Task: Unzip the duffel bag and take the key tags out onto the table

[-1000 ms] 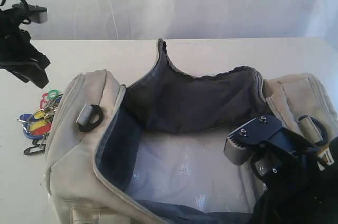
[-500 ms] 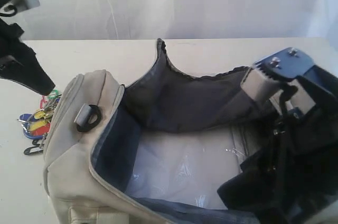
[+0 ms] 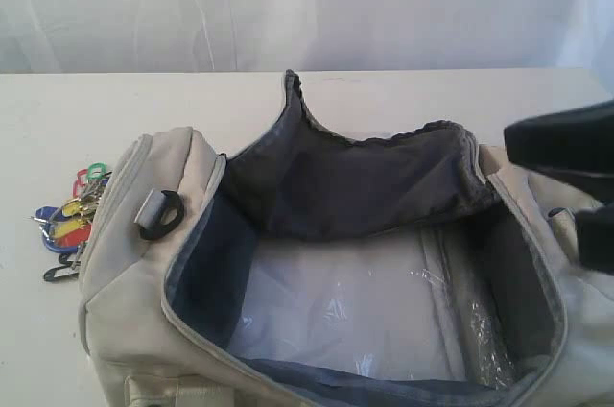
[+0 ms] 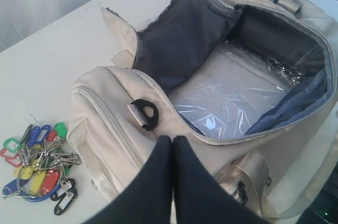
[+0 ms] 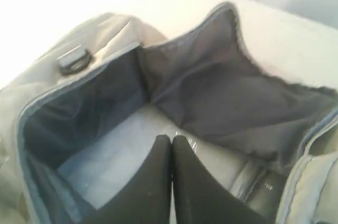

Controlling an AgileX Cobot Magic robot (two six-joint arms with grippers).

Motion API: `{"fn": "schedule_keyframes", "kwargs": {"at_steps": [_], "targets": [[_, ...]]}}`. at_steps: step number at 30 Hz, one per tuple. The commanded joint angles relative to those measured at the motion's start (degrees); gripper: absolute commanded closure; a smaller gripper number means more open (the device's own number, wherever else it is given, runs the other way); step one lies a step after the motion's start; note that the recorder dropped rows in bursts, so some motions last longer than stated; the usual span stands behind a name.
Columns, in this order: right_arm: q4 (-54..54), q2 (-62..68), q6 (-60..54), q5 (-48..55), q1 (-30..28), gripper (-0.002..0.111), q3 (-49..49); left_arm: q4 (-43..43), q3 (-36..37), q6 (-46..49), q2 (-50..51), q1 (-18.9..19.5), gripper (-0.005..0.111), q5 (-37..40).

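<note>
The cream duffel bag (image 3: 144, 292) (image 4: 111, 108) (image 5: 100, 28) lies unzipped and wide open, its dark lining flap (image 3: 355, 186) folded back and clear plastic on its floor. The key tags (image 3: 69, 225) (image 4: 39, 166) lie in a bunch on the white table (image 3: 58, 119) beside the bag's left end. My left gripper (image 4: 172, 139) is shut and empty, high above the bag's end with the black strap ring (image 4: 145, 114). My right gripper (image 5: 171, 138) is shut and empty above the bag's open inside. In the exterior view only a dark part of the right arm (image 3: 566, 153) shows at the right edge.
A white curtain (image 3: 307, 4) hangs behind the table. Bare tabletop lies to the left and behind the bag. A webbing handle with a buckle (image 4: 248, 179) hangs on the bag's near side.
Both arms have lifted away: the left has left the exterior view, the right has risen out of the bag to the right edge. The bag's right end has settled open. The key tags have not moved.
</note>
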Motion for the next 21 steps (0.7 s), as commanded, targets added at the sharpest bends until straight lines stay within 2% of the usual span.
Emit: {"fn": "schedule_keyframes", "kwargs": {"at_steps": [1, 21], "targets": [[-0.6, -0.3, 0.9, -8.6, 0.1, 0.108, -0.5, -0.3, 3.1, -2.1, -3.9, 0.0, 0.107, -1.8], [-0.6, -0.3, 0.9, -9.5, 0.1, 0.108, -0.5, -0.3, 3.1, -2.1, -3.9, 0.0, 0.107, -2.2]]}}
